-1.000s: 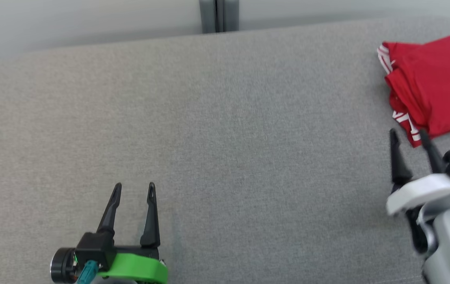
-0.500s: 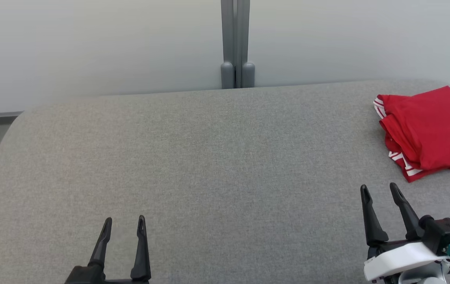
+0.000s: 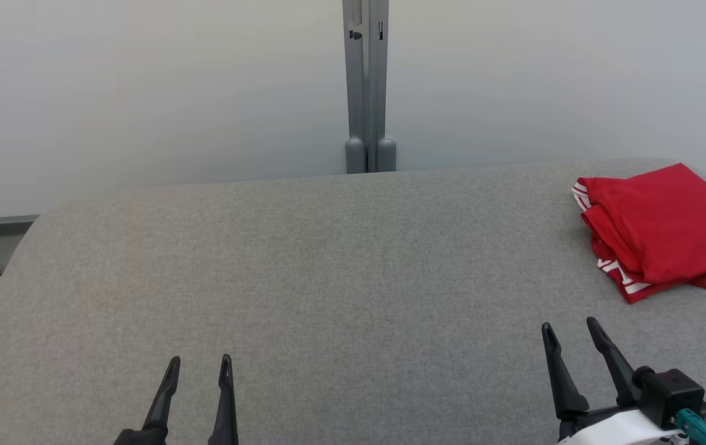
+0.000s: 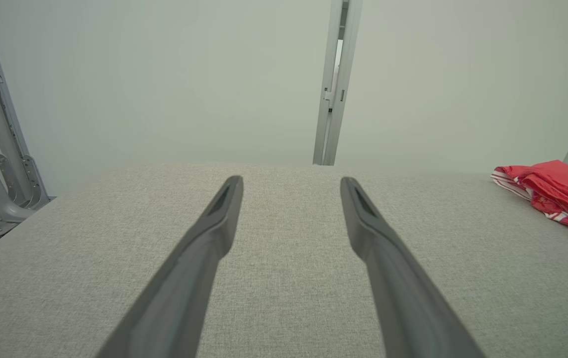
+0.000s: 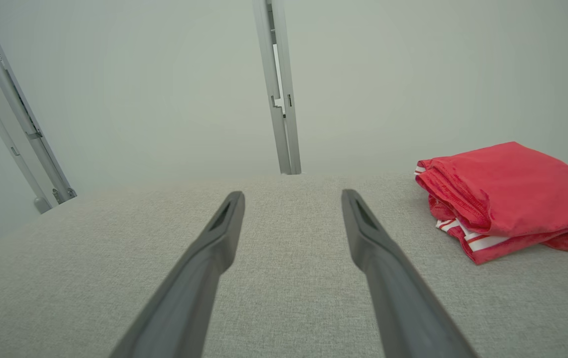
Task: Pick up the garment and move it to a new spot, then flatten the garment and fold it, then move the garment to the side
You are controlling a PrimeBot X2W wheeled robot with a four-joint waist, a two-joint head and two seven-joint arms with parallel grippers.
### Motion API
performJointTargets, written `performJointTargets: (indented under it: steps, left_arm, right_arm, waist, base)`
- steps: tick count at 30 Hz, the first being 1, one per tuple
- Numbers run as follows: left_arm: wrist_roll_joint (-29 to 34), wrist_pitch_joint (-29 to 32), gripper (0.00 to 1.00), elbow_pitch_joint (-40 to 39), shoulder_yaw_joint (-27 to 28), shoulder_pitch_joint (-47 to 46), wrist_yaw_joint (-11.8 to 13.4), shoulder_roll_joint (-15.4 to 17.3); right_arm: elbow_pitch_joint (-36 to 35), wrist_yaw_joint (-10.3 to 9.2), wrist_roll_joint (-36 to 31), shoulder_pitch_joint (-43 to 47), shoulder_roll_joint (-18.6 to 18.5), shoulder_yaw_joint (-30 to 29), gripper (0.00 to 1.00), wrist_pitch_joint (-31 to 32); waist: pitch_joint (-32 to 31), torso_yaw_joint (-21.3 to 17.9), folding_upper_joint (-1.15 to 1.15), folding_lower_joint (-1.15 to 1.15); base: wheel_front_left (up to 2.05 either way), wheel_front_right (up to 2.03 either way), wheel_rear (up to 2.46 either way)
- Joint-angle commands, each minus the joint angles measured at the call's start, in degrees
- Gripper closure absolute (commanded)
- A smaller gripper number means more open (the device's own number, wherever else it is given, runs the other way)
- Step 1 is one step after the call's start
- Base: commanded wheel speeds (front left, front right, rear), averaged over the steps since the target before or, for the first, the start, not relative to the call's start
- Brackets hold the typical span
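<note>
I have both end effectors parked over the near edge of the worktop [image 3: 328,278]. The left end effector [image 3: 199,360] has its fingers spread wide with nothing between them. The right end effector [image 3: 569,324] is spread just as wide and is also empty. The garment [image 3: 662,228], red with white stripes, lies folded in the far right corner, well apart from the left end effector and nearer the right one.

From how it lies, I judge the folding is done and the bundle is already set aside. My worry is that corner: the garment sits close to the right edge, so a careless sweep of my right arm could nudge it over. The fold also looks loose, with striped layers poking out along its near left side. A finger catching one of those would drag the stack open. If I had to regrasp, pinching only the top layer would peel it off the rest.

My count: one garment, two end effectors with two dark fingers each, one worktop, and one grey upright post [image 3: 365,93] behind the middle of the far edge.
</note>
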Motion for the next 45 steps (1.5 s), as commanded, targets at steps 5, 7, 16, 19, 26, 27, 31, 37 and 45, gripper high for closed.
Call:
performJointTargets:
  steps: [5, 7, 16, 19, 26, 27, 31, 37, 45]
  left_arm:
    - [0.35, -0.01, 0.0, 0.57, 0.39, -0.5, -0.42, 0.11]
    - [0.29, -0.01, 0.0, 0.54, 0.37, -0.68, -0.31, 0.11]
    - [0.52, -0.01, 0.0, 0.36, -0.02, -1.37, -0.05, 0.11]
    - [0.57, -0.01, 0.0, 0.58, -0.13, -1.56, 0.07, 0.11]
    - [-1.33, 0.24, 1.0, 1.93, -0.49, -0.22, -0.2, -0.02]
    - [-2.71, 0.5, 1.0, 1.94, -0.31, -0.45, -0.27, 0.02]
    - [-7.47, 1.52, 1.0, 2.37, 0.34, -1.45, -0.58, 0.31]
    - [-14.06, 2.91, 1.0, 3.27, 1.19, -2.98, -1.14, 0.64]
    - [-22.07, 4.63, 1.0, 4.36, 2.28, -4.78, -1.86, 0.97]
  right_arm:
    - [0.43, -0.04, -0.46, 1.41, 0.55, 0.33, 0.0, -0.15]
    - [0.58, -0.04, -0.47, 1.65, 0.65, 0.35, 0.0, -0.15]
    - [0.92, -0.04, -0.62, 0.34, 0.9, 0.07, 0.0, -0.15]
    - [1.11, -0.04, -0.64, -0.19, 0.99, 0.07, 0.0, -0.15]
    - [2.34, 0.0, 1.71, 0.74, 1.31, 0.1, 1.0, 0.43]
    - [2.38, 0.0, 3.0, 0.52, 1.33, -0.05, 1.0, 0.74]
    - [2.67, 0.0, 7.41, -0.32, 1.37, -0.63, 1.0, 1.89]
    - [3.13, 0.0, 13.56, -1.53, 1.42, -1.44, 1.0, 3.47]
    - [3.65, -0.01, 21.09, -2.99, 1.53, -2.44, 1.0, 5.42]
  waist:
    - [-0.3, -0.27, 0.0, 0.0]
    - [-0.33, -0.36, 0.0, 0.0]
    - [0.01, -0.76, 0.0, 0.0]
    - [-0.11, -0.76, 0.0, 0.0]
    - [-0.18, -0.77, 0.0, 0.0]
    - [-0.11, -0.78, 0.0, 0.0]
    - [0.14, -0.8, 0.0, 0.0]
    - [0.52, -0.83, 0.0, 0.0]
    - [1.01, -0.87, 0.0, 0.0]
  base:
    - [0.0, 0.0, 0.0]
    - [0.0, 0.0, 0.0]
    - [0.0, 0.0, 0.0]
    - [0.0, 0.0, 0.0]
    - [0.0, 0.0, 0.0]
    - [0.0, 0.0, 0.0]
    - [0.0, 0.0, 0.0]
    - [0.0, 0.0, 0.0]
    - [0.0, 0.0, 0.0]
